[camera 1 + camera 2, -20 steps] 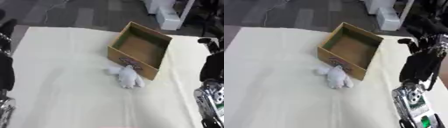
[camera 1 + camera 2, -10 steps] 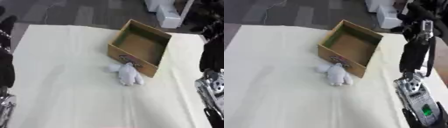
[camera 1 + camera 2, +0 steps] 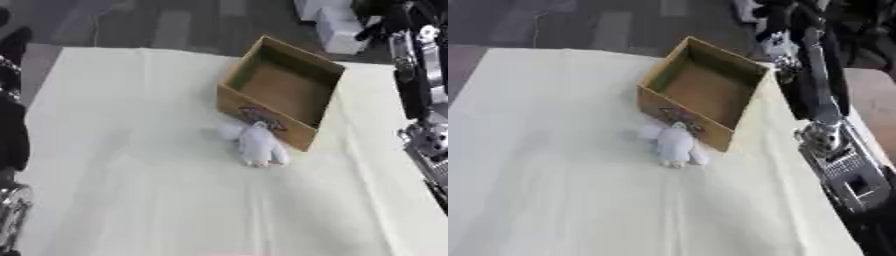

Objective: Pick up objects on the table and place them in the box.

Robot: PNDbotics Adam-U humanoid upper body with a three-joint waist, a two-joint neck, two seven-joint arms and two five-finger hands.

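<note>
A white soft toy (image 3: 258,145) lay against the open cardboard box (image 3: 282,90); the right hand (image 3: 780,37), blurred, perhaps curled — fingers unreadable. Pale table (image 3: 131,200) stretched wide around.

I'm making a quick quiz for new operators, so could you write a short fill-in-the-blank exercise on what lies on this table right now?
1. The cardboard box is open at the top and holds ____.
2. The white soft toy lies on the table, ____ the box.
3. The table is covered by a ____ cloth.

Missing words: nothing; outside; cream
</note>
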